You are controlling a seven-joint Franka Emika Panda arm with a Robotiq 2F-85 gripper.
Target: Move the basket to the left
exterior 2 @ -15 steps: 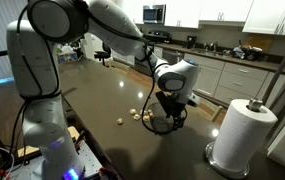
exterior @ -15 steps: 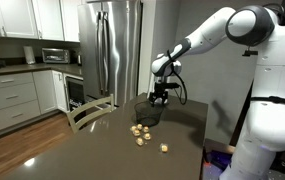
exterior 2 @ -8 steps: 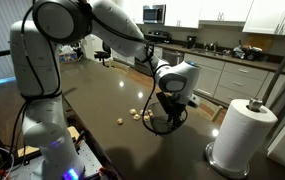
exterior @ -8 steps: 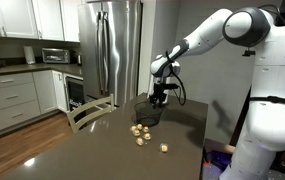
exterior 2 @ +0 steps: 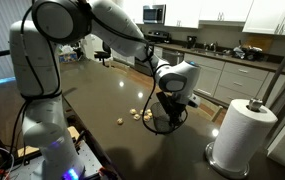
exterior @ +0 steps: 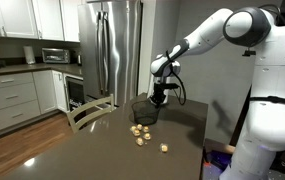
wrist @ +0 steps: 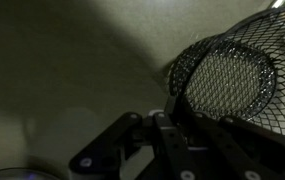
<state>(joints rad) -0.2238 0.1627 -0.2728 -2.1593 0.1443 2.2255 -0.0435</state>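
The tool (exterior: 159,98) looks clamped on the basket (exterior: 145,111) rim; thin wire might slip out, dumping it onto those tan lumps (exterior: 138,131).

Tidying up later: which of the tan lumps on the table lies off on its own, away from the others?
The lone lump, set off toward the robot's body in an exterior view; the other lumps cluster right by the basket.
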